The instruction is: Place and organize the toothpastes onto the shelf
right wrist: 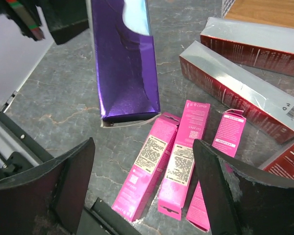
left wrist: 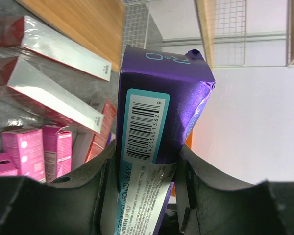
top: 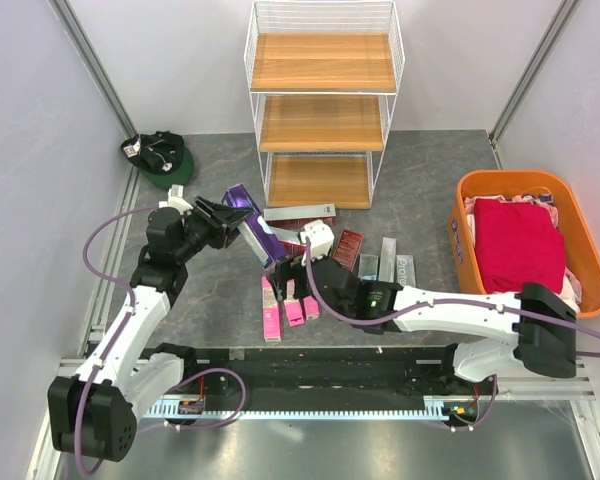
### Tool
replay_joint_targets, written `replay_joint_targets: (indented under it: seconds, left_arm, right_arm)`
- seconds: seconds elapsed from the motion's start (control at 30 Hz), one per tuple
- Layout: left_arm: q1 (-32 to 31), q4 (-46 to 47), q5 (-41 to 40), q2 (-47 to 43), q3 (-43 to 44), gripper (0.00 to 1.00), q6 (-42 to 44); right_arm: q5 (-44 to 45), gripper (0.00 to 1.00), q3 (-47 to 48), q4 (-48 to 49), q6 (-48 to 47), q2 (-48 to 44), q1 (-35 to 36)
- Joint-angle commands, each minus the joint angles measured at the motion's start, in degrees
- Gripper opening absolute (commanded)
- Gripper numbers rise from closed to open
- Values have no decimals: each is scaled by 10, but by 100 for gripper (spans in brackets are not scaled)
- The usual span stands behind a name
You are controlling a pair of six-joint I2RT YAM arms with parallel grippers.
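The left gripper (left wrist: 147,155) is clamped on a purple toothpaste box (left wrist: 159,98), its two fingers pressed on the long flat sides near one end, so most of the box sticks out past them. From above, the box's long axis runs on a slant from far left to near right. It is lifted clear of the grey table (top: 420,180), and its free end points down toward the right gripper (right wrist: 144,161). That gripper hangs well above three pink boxes (right wrist: 183,152) with its fingers wide apart and nothing between them. The purple box's free end sits just ahead of it and a little to its left, not yet between the fingers.

The shelf (top: 323,120) stands at the far middle of the table, beyond and to the right of the left gripper. All three of its boards look bare. The left arm looks about to hand this box over to the right gripper.

Dark red boxes (right wrist: 235,93) lie flat just in front of the bottom board, and silver ones (top: 388,258) lie beside the right arm, so the low path is crowded. An orange tub (top: 470,190) stands well off to the right
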Motion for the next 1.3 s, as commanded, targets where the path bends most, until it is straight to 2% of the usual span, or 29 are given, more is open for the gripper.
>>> replay_joint_targets:
  seconds: [0.0,0.23,0.4,0.53,0.7,0.73,0.83,0.9,1.0,1.03,1.13,1.27]
  left_arm:
    - [2,54,28,-13,-3,37,-38]
    - [2,82,46,-6,-16,36,-51]
    - [2,93,51,-3,-18,36,-56]
    - [2,115,66,5,-23,36,-68]
    - [2,140,77,11,-31,36,-82]
    - [2,143,81,12,-32,36,-84]
    - [2,148,86,16,-32,36,-85]
    - [2,150,88,18,-33,39,-82]
    - [2,143,91,19,-30,54,-66]
    - [2,127,90,19,-27,67,-50]
    - [2,81,83,19,-3,83,0]
    - [1,-42,56,15,57,89,75]
  right_arm:
    - [22,88,19,58,-3,26,2]
    - [17,81,11,113,-18,33,2]
    - [20,72,5,130,-20,27,2]
    - [25,59,9,132,-19,37,2]
    - [29,49,2,150,-21,36,1]
    - [28,42,0,152,-23,35,2]
    - [32,30,-9,161,-23,28,2]
    - [34,27,-11,162,-25,23,1]
    - [39,24,-11,155,-25,16,0]
    - [42,23,-11,154,-26,13,1]
    - [43,21,-9,141,-15,3,-4]
    - [15,19,-9,130,12,-10,-30]
